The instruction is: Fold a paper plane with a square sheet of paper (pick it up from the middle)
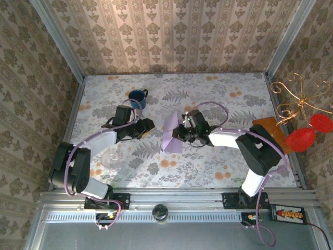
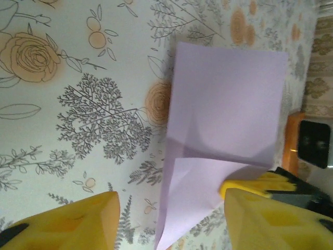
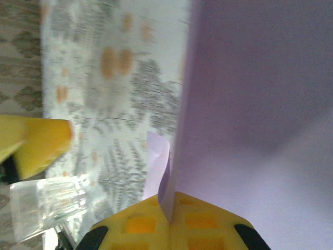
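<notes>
The square sheet of paper (image 1: pixel 170 136) is pale lilac and stands folded on edge at mid-table, with one creased flap hanging down (image 2: pixel 197 192). It has no paper plane shape. My right gripper (image 1: pixel 183 134) is shut on its edge, and the sheet is pinched between the yellow pads (image 3: pixel 170 216). The rest of the paper (image 3: pixel 260 104) rises to the right of the pinch. My left gripper (image 1: pixel 148 126) is just left of the sheet and open (image 2: pixel 171 224). Its fingers (image 2: pixel 78 224) stand apart to the left of the lower flap without touching it.
A blue mug (image 1: pixel 138 98) stands behind the left gripper. A clear glass (image 1: pixel 112 159) sits near the left arm (image 3: pixel 47 205). An orange-brown flat rectangle (image 1: pixel 270 133) lies at the right edge, beside a gold wire stand with red ornaments (image 1: pixel 307 133). Walls enclose the floral table (image 1: pixel 208 172).
</notes>
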Controlling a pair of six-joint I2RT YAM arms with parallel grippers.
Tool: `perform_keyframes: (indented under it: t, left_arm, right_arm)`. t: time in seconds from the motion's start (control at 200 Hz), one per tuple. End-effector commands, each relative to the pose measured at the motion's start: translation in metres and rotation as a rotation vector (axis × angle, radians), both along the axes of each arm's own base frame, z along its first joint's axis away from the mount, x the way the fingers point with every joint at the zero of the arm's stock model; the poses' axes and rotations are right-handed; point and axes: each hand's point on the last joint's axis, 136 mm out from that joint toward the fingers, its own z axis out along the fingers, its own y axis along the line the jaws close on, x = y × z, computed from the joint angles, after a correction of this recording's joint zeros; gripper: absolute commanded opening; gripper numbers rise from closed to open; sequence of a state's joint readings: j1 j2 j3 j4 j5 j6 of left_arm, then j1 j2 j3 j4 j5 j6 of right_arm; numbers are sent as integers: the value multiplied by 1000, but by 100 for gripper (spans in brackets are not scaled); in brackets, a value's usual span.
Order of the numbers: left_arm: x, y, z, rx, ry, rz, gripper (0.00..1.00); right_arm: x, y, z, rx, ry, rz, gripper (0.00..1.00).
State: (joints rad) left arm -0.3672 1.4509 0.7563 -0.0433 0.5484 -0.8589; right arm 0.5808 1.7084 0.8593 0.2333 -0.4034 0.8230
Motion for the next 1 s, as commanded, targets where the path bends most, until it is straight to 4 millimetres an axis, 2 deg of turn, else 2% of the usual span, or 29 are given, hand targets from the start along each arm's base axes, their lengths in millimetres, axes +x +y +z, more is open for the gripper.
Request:
perform_keyframes:
  t: [0.0, 0.14, 0.275, 0.34, 0.425, 0.635, 0.74, 0.855, 0.99]
  left_arm:
    - [-3, -10, 34, -90, -88, -67, 66]
    - [-6, -24, 65, -223, -162, -114, 83]
    - [-10, -37, 88, -335, -220, -154, 96]
    - [-13, -43, 96, -364, -246, -175, 100]
    - [-16, -48, 103, -373, -269, -195, 100]
    - [-35, -62, 120, -445, -339, -283, 100]
    - [-38, -60, 124, -448, -365, -287, 96]
    - [-38, -57, 125, -424, -396, -283, 91]
    - [-37, -54, 122, -393, -415, -277, 78]
  right_arm:
    - [4, 3, 47, -8, -197, 105, 2]
    - [1, 8, 93, 92, -287, 166, 2]
    - [-2, 13, 126, 200, -324, 199, 3]
    - [-4, 17, 140, 258, -330, 222, 4]
    - [-5, 20, 152, 309, -325, 237, 4]
    - [-1, 21, 164, 391, -301, 232, 6]
    - [2, 17, 164, 412, -289, 216, 6]
    - [6, 14, 159, 414, -258, 198, 8]
    - [8, 12, 151, 415, -222, 184, 9]
